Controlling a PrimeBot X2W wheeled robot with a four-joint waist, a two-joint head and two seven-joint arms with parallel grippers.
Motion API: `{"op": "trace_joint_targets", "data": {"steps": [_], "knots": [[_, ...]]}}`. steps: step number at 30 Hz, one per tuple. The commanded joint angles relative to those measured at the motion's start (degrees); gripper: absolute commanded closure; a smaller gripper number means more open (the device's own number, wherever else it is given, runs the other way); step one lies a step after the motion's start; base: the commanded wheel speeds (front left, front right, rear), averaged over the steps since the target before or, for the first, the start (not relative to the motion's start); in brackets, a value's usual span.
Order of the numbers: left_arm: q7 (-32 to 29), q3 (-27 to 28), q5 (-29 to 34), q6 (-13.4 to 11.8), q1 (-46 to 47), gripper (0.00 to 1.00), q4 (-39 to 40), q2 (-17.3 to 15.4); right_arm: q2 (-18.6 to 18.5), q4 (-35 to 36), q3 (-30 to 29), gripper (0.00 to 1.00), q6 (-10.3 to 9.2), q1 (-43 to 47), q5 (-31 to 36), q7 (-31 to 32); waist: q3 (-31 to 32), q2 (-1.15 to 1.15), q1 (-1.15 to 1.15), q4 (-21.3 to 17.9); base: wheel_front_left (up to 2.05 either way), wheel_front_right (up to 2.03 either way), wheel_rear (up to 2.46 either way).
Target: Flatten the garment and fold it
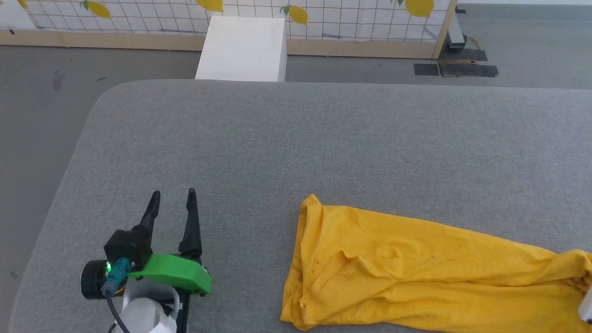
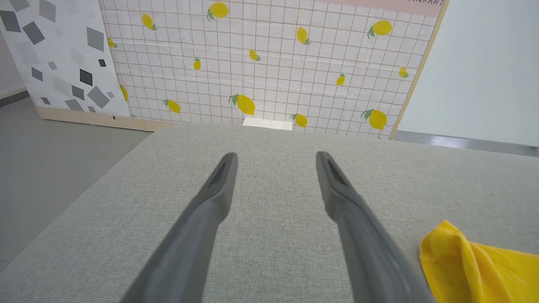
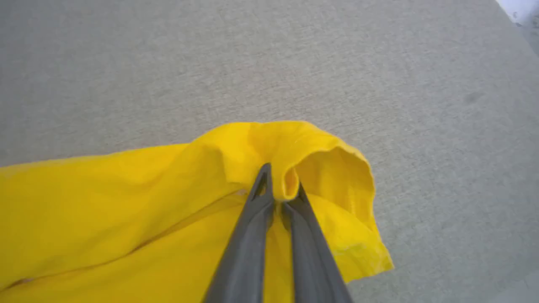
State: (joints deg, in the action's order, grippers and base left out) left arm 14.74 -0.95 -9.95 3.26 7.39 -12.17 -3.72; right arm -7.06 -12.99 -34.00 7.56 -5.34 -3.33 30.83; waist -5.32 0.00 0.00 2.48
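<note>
So the shirt lies bunched lower right, plenty of gray table above; right gripper pinches a fold (left gripper spread wide, lower left).

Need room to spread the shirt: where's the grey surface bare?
Bare: the far stretch of the grey surface, from the garment up to the edge by the white box; also the strip between the left end effector and the garment's left end. Crowded: near right, where the right end effector pinches a fold.
</note>
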Motion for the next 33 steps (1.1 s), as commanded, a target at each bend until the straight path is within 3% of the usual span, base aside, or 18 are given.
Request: {"op": "trace_joint_targets", "data": {"steps": [1,9,15,18,23,33], "knots": [[0.3,0.1,0.4,0.3,0.5,0.00,0.0,0.3,0.8,2.6,1.5,1.00,-0.08,1.3,-1.1,1.5,0.1,0.00,0.00,0.0,0.00,0.00,0.00],[0.3,0.4,0.7,0.8,0.2,0.00,-0.4,0.5,3.8,27.5,16.7,1.00,-0.08,9.5,-6.8,15.2,0.6,0.00,0.00,0.0,0.00,0.00,0.00],[0.3,0.2,0.8,1.1,0.7,0.00,-1.0,0.6,3.9,37.5,34.2,1.00,-0.08,9.5,-5.6,19.0,0.7,0.00,0.00,0.4,0.00,0.00,0.00],[0.3,0.1,0.8,1.2,1.0,0.00,-1.2,0.7,3.7,35.9,41.3,1.00,-0.08,6.7,-4.6,18.3,0.5,0.00,0.00,0.8,0.00,0.00,0.00],[0.3,-0.5,0.7,1.5,1.5,0.00,-1.5,0.7,3.9,26.9,50.0,1.00,-0.08,0.8,-5.5,14.4,0.1,0.00,0.00,2.2,0.00,0.00,0.00],[0.3,-0.5,0.6,1.6,2.3,0.00,-1.6,0.8,4.2,3.4,58.3,1.00,-0.08,-10.6,-12.3,7.8,-1.8,0.00,0.00,4.0,0.00,0.00,0.00]]}}
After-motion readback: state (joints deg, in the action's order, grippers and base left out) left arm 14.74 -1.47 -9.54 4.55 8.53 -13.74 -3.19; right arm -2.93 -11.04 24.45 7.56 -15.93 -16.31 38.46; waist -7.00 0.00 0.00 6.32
